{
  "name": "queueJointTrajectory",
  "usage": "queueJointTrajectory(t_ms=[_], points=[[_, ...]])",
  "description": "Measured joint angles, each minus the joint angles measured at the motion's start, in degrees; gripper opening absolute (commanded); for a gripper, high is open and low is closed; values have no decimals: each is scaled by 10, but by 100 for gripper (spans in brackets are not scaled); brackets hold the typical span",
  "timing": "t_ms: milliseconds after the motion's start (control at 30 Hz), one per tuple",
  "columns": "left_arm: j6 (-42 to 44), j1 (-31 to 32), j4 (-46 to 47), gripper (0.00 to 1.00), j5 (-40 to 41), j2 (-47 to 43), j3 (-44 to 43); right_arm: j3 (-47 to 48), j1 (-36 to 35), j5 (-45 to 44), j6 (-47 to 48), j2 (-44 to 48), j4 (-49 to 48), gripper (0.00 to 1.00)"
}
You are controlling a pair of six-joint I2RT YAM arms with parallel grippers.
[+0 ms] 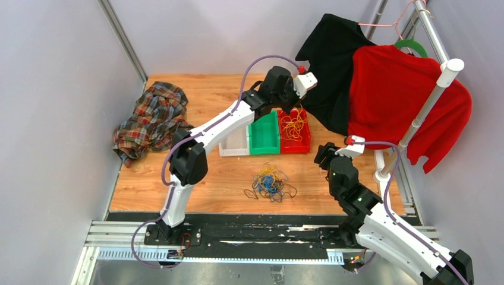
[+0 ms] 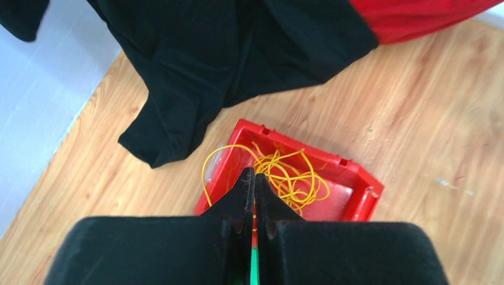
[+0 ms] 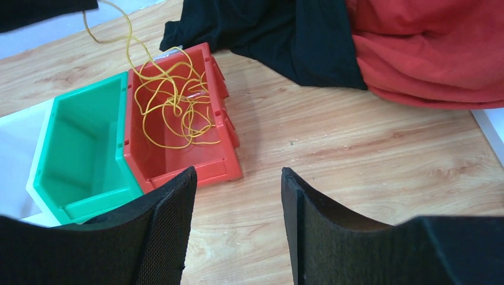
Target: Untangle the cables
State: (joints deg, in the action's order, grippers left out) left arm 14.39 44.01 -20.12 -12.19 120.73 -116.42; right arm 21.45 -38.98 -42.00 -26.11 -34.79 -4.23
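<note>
Pale grey walls (image 1: pixel 53 89) enclose wood-grain table (image 1: pixel 226 178) on left, far & right. White clothes rack (image 1: pixel 432 101) stands at far right. Light soft, even.

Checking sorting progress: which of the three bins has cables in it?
The red bin, rightmost in the row: yellow cables lie coiled inside it. The green bin in the middle and the white bin on the left show none.

Closed fingers (image 2: pixel 243 191) over red bin (image 2: pixel 324 155) of yellow cables (image 2: pixel 286 178), one strand seemingly pinched between.
</note>
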Motion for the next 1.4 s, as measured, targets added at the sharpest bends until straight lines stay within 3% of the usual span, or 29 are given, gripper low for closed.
queueJointTrajectory(t_ms=[167, 200, 300, 433, 567, 800, 1000, 1167, 1400], points=[[52, 4, -21, 2, 43, 31, 6, 0, 8, 3, 3, 0, 0, 54], [66, 7, -33, 10, 56, 38, 6, 0, 9, 4, 4, 0, 0, 54], [92, 14, -57, 45, 80, 54, 6, 0, 10, 8, 5, -3, 0, 54], [119, 18, -88, 77, 95, 54, 10, 6, 13, 16, 7, -13, 2, 54], [140, 14, -132, 96, 80, 22, 38, 13, 13, 23, 13, -17, 5, 54], [167, 1, -231, 100, 33, -114, 129, 16, 13, 42, 15, -23, 12, 54], [187, -7, -277, 90, -52, -208, 239, 16, 13, 66, 14, -23, 24, 54], [200, 1, -304, 76, -117, -184, 275, 16, 13, 85, 10, -30, 27, 54], [222, 36, -308, 65, -156, -83, 236, 16, 13, 99, 2, -25, 33, 54]])
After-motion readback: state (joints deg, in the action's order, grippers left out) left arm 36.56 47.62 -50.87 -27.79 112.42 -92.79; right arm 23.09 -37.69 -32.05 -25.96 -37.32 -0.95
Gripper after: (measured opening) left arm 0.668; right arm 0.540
